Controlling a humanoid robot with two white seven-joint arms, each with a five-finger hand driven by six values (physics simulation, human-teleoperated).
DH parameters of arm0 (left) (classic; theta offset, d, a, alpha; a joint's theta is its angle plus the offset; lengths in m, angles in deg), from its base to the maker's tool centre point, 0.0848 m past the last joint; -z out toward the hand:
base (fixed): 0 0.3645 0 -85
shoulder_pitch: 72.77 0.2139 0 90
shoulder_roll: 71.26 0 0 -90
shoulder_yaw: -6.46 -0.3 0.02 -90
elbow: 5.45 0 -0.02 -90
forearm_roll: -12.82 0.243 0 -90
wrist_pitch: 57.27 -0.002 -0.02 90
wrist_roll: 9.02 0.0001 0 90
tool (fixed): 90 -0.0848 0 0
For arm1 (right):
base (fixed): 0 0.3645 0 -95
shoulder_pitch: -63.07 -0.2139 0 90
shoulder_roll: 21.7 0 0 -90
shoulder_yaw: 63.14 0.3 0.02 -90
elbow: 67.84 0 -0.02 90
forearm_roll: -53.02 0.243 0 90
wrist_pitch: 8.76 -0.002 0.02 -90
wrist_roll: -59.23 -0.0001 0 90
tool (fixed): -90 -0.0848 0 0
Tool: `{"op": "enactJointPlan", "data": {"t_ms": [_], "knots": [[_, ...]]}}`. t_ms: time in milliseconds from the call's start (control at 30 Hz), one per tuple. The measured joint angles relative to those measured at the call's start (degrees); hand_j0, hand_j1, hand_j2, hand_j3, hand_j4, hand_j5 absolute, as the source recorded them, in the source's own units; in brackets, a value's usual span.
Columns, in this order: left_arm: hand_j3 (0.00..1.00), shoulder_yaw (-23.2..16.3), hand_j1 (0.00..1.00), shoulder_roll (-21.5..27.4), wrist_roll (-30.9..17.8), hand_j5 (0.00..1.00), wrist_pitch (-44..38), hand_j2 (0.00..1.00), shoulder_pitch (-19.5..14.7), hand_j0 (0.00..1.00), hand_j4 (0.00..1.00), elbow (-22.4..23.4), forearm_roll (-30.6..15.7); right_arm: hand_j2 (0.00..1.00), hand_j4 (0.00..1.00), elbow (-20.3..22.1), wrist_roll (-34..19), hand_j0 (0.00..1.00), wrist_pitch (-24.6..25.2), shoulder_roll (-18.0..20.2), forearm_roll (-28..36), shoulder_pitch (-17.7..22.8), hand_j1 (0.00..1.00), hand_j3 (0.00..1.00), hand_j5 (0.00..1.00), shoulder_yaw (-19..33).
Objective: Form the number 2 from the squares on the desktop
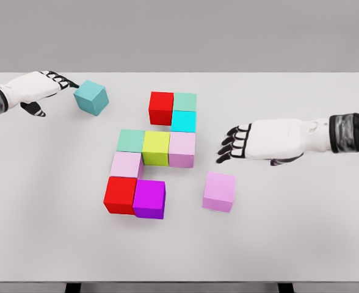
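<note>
Partial "2" of nine cubes at the white table's [326, 244] centre; loose pink cube [219, 191] lies just right of the purple cube [149, 198], teal cube [91, 97] far left. Left hand [36, 88] fingers spread, touching teal cube; right hand [253, 143] open, empty. Judged: bottom row incomplete; next, slide pink beside purple.

— Which colours are seen on the cubes?
— A teal cube [91, 97], two red [161, 108] [120, 195], two mint [185, 101], a cyan [183, 121], a yellow-green [156, 148], a magenta [149, 199].
— And the table [301, 232]?
— It is rendered white; pale pink is shown on the lone cube [219, 191].
</note>
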Motion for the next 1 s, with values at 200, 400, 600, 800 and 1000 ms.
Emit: {"op": "enactJointPlan", "data": {"t_ms": [200, 400, 600, 800, 1000], "knots": [[0.97, -1.26, 0.97, -0.01, -0.02, 0.97, 0.0, 0.97, -0.18, 0.97, 0.97, -0.52, -0.28, 0.65, 0.65, -0.19, 0.0, 0.65, 0.0, 8.54, 1.58, -11.86, 0.65, 0.65, 0.65, -12.72], [0.98, -2.15, 0.98, 0.09, 0.03, 0.98, 0.0, 0.98, -0.09, 0.98, 0.98, -2.16, -0.35, 0.44, 0.44, -2.45, -0.01, 0.44, -0.06, 7.15, -2.59, -13.71, 0.44, 0.44, 0.44, -23.03], [0.98, -2.56, 0.98, 0.67, 0.05, 0.98, 0.0, 0.98, -0.09, 0.98, 0.98, -4.8, -0.39, 0.42, 0.42, -4.45, 0.17, 0.42, -0.04, 4.07, -3.59, -13.71, 0.42, 0.42, 0.42, -24.38], [0.98, -3.25, 0.98, 2.04, 0.03, 0.98, 0.0, 0.98, 0.26, 0.98, 0.98, -6.87, -0.36, 0.42, 0.42, -8.35, 5.76, 0.42, -0.03, 1.84, -3.95, -13.45, 0.42, 0.42, 0.42, -24.49], [0.98, -4.46, 0.98, 3.24, -0.06, 0.98, 0.0, 0.98, 0.26, 0.98, 0.98, -7.56, -0.31, 0.41, 0.41, -10.38, 14.18, 0.41, -0.02, 1.39, -4.19, -13.18, 0.41, 0.41, 0.41, -24.84]]}}
